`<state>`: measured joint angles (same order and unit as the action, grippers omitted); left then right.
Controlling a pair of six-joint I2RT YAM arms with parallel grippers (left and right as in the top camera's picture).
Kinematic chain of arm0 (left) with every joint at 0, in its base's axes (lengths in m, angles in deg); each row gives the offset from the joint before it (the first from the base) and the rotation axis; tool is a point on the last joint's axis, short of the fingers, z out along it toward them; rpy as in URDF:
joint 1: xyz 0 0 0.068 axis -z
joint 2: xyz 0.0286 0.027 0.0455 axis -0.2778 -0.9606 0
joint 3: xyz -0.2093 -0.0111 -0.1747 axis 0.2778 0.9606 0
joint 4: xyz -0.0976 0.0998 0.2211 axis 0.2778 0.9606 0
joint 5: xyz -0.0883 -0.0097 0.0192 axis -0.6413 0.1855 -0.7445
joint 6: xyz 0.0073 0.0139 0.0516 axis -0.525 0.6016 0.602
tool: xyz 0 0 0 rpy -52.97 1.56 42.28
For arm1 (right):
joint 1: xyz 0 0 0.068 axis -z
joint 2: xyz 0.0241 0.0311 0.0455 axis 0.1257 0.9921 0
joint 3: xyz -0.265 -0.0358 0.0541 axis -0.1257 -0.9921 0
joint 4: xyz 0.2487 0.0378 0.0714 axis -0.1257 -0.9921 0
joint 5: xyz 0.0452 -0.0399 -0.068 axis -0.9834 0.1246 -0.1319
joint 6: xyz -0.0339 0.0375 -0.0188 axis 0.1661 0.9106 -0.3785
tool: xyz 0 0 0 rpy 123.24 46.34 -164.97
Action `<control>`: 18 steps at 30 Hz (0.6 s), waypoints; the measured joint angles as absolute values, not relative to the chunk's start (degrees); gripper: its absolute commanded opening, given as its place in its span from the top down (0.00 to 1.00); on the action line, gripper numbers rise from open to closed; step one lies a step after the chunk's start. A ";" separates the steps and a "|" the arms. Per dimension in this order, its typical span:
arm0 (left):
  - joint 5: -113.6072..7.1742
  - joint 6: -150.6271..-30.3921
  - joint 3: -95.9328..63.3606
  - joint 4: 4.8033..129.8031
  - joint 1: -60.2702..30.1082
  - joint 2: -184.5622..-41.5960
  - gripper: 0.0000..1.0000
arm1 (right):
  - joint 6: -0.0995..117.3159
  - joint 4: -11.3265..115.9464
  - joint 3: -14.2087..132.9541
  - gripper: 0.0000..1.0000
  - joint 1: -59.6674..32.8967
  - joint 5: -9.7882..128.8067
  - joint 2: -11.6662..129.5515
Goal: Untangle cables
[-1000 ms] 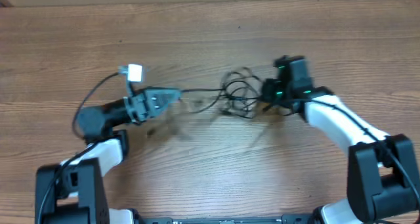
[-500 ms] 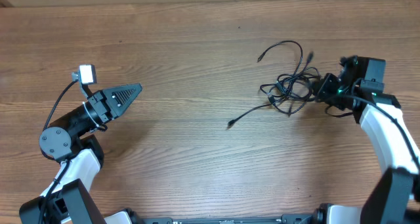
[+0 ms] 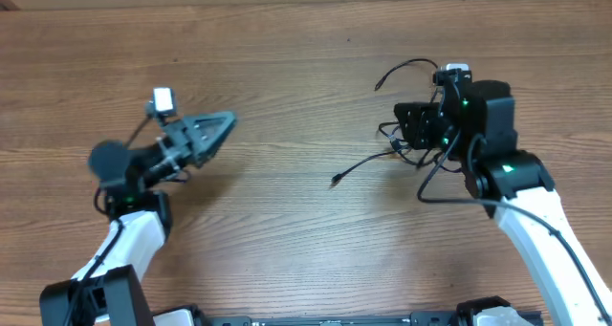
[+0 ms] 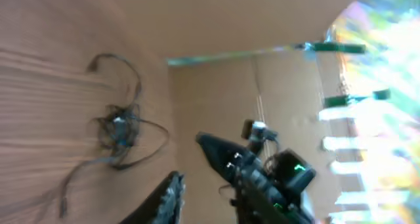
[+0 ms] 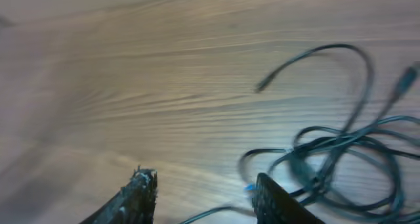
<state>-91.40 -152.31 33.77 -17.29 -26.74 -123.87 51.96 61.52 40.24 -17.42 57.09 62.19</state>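
Note:
The cables (image 3: 363,164) lie as a black tangle on the wooden table (image 3: 287,58) at the right, with one loop reaching back and one loose end trailing to the middle. My right gripper (image 3: 406,127) hovers over the tangle. In the right wrist view this gripper (image 5: 205,196) is open, and the cables (image 5: 335,145) lie mostly beside its right finger, with one strand running between the fingers. My left gripper (image 3: 229,123) is far to the left, pointing at the tangle. In the left wrist view the cables (image 4: 118,129) lie ahead, and the left gripper (image 4: 207,199) stands slightly open, empty.
A small white-lit camera block (image 3: 163,100) sits on the left arm, with its thick black wire looping beside it. The right arm (image 4: 269,178), with green lights, fills the lower right of the left wrist view. The table's back edge (image 3: 306,3) runs along the top.
The right gripper has let go of the tangle, opened and swung left over it. The left gripper has moved right and parted its fingers. The cables have hardly shifted.

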 measured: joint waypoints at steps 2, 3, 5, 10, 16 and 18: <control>-86.46 -147.11 33.64 -9.36 -24.01 -123.97 0.65 | 51.07 62.59 40.24 0.51 -17.44 58.54 65.14; -82.92 -144.49 33.26 -4.29 -22.04 -123.95 0.64 | 50.70 63.03 40.24 0.51 -17.44 59.06 66.78; -76.45 -138.32 32.19 4.74 -18.24 -124.06 0.63 | 50.00 63.60 40.24 0.52 -17.44 60.44 71.91; -63.71 -123.11 23.67 29.55 -12.43 -124.06 0.63 | 49.56 64.25 40.74 0.43 -17.37 64.11 84.07; -55.42 -112.25 18.75 41.83 -11.59 -124.04 0.62 | 49.17 67.34 42.09 0.51 -17.37 68.04 93.53; -54.59 -111.07 18.71 43.60 -11.59 -124.04 0.63 | 48.99 67.42 42.90 0.77 -17.18 68.24 94.56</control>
<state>-54.59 -111.07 18.71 43.60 -11.59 -124.04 48.99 67.42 42.90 -17.18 68.24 94.56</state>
